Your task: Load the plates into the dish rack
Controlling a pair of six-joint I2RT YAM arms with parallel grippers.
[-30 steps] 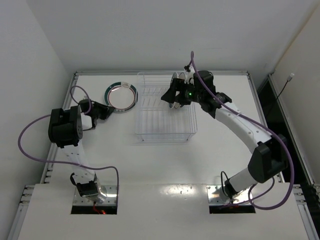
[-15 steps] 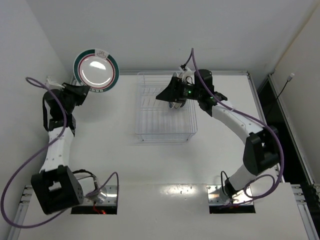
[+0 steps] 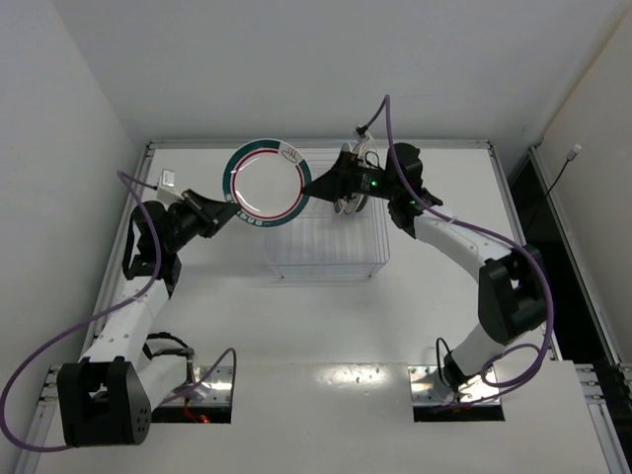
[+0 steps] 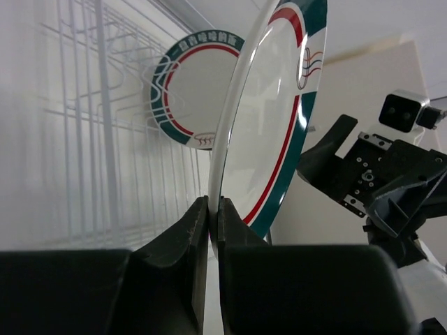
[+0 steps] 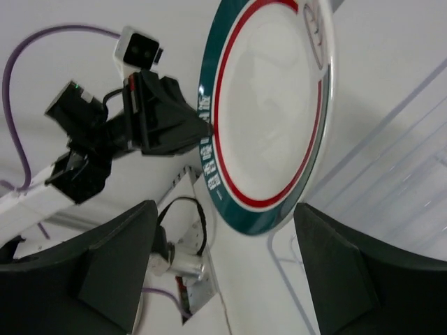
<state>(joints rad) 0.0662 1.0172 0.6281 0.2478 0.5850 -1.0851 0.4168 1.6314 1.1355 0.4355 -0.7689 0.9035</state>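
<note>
The left gripper, jaws clenched on its rim, holds 1 round white plate with green-and-red rim rings aloft by the far-left corner of the clear thin-wire dish rack, in whose right half a matching plate stands, while the right gripper hangs spread, grasping nothing.

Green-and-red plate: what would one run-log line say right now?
left gripper: shut on green-and-red plate rim, plate raised | right gripper: open, over dish rack | matching plate: standing in rack
</note>
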